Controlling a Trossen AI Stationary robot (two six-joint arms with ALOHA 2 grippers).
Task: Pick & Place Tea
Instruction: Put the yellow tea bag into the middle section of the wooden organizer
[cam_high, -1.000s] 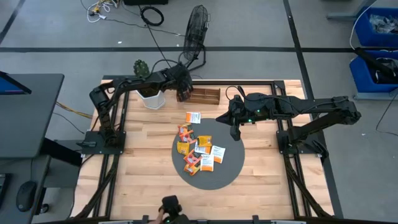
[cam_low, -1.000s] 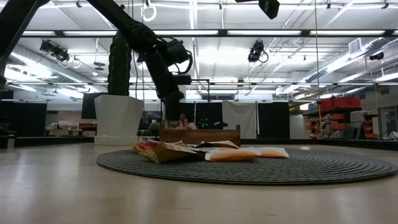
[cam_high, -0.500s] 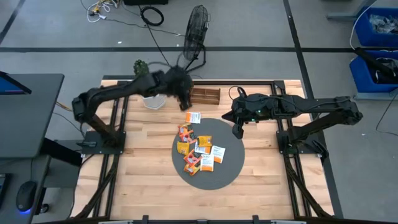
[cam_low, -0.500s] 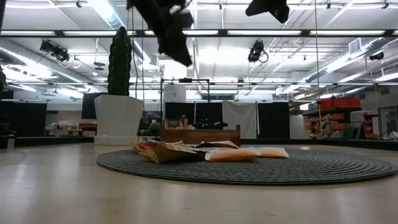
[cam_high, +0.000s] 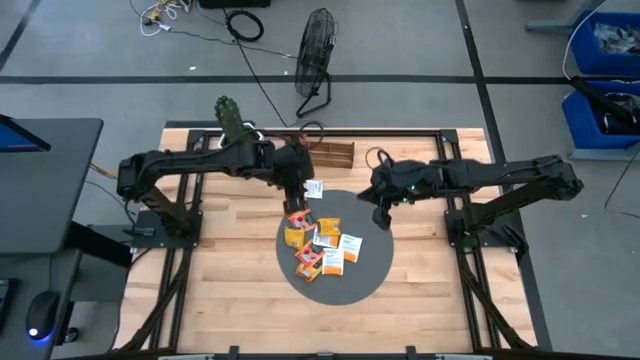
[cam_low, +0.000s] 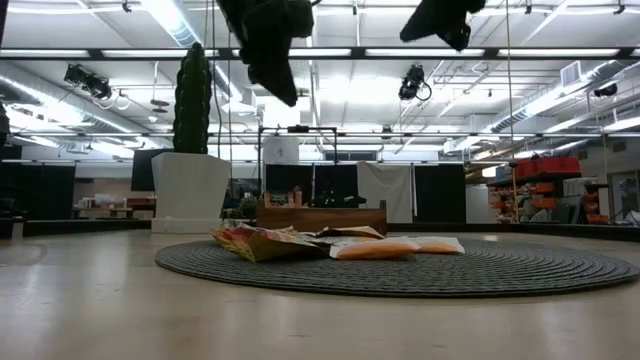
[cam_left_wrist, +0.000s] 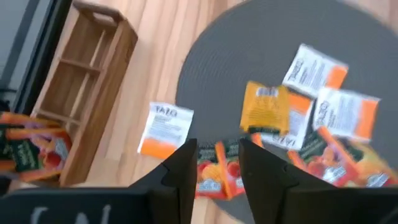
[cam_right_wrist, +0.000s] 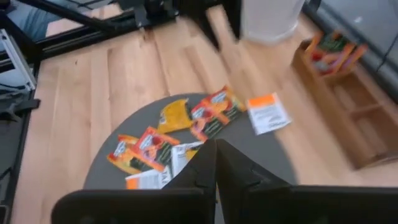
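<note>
The tea sachets (cam_high: 318, 245) were heaped on the grey round mat (cam_high: 362, 275) at the middle of the wooden table (cam_high: 225, 280). One white-and-orange sachet (cam_high: 313, 188) lay apart on the bare wood, just off the mat's edge and near the wooden tray (cam_high: 330, 154). In the left wrist view, sachets (cam_left_wrist: 28, 146) were seen already standing in one end compartment of the tray. The left gripper (cam_high: 296, 192) was held above the table beside the lone sachet, its fingers (cam_left_wrist: 183, 171) parted a little and nothing gripped between them. The right gripper (cam_high: 381, 212) was held above the mat's far edge, its fingers (cam_right_wrist: 205, 168) pressed together and empty. A potted cactus (cam_high: 231, 115) stood at the table's back edge.
</note>
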